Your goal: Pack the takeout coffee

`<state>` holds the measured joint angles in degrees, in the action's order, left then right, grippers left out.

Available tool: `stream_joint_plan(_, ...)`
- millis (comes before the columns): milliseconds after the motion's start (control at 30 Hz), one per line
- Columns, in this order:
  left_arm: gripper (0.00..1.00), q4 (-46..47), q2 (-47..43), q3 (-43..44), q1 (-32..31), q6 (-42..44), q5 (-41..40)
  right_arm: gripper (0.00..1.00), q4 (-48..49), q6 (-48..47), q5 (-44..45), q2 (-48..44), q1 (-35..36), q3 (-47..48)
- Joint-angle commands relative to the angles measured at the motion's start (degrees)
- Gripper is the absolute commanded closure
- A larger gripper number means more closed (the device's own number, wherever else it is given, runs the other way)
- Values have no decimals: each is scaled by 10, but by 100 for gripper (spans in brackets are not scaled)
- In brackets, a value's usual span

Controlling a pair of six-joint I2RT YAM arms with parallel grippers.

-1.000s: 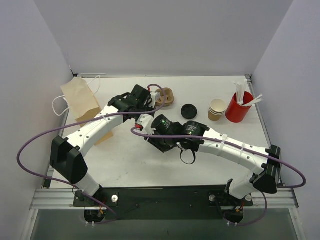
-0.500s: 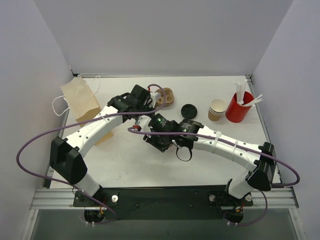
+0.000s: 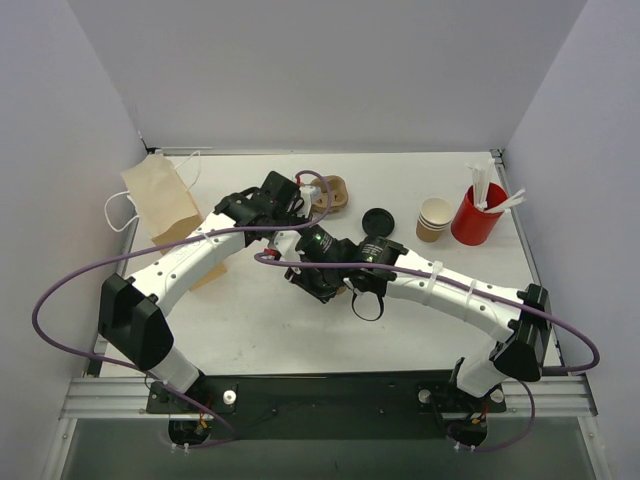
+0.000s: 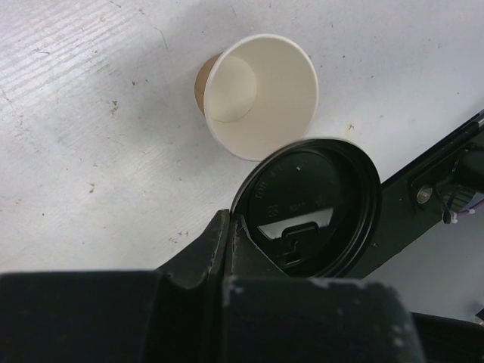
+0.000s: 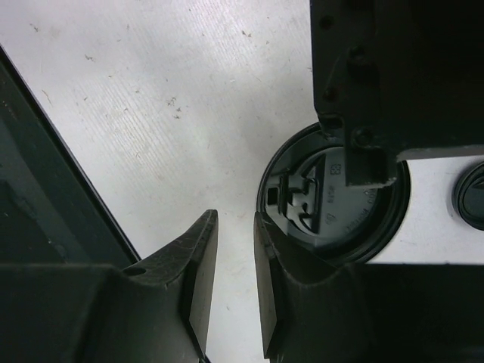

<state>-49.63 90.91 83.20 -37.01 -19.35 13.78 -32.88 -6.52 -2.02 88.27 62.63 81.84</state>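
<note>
The takeout coffee cup (image 4: 261, 94) is a tan-brown paper cup standing upright on the white table, its white inside facing the left wrist camera; from above it shows as a tan cup (image 3: 335, 192) just beyond the left wrist. My left gripper (image 4: 231, 219) is shut on the rim of a round black lid (image 4: 310, 208), held just in front of the cup's mouth. The right wrist view shows that same lid (image 5: 333, 200) right beside my right gripper (image 5: 234, 219). The right jaws stand open by a narrow gap with only bare table between them.
A second black lid (image 3: 378, 222) lies on the table right of the grippers. A stack of pale beige cups (image 3: 434, 218) and a red cup with white sticks (image 3: 478, 212) stand at the back right. A brown paper bag (image 3: 160, 200) lies at the back left.
The right arm has shifted slightly left and further in toward the left gripper, and its jaws have narrowed a little. The left arm and the lid have stayed put.
</note>
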Motion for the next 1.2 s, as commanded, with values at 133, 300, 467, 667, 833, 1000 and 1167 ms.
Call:
stream_joint_plan(133,100,3,-21,2,-3,13,6,78,-17,-11,11,-20,-8,18)
stream_joint_plan(300,100,-2,-24,5,-4,16,3,78,-17,-14,-19,-5,-22,24)
stream_joint_plan(467,100,-3,-23,6,-4,17,4,80,-19,-16,-32,8,-22,31)
stream_joint_plan(667,100,-1,-22,10,-4,18,5,80,-23,-16,-48,22,-22,35)
stream_joint_plan(833,100,-2,-22,12,-4,18,6,81,-23,-16,-40,28,-22,30)
stream_joint_plan(1000,100,-3,-23,13,-4,17,11,83,-22,-19,-21,32,-21,24)
stream_joint_plan(1167,100,-3,-22,9,-3,18,15,84,7,-14,3,7,-24,-11)
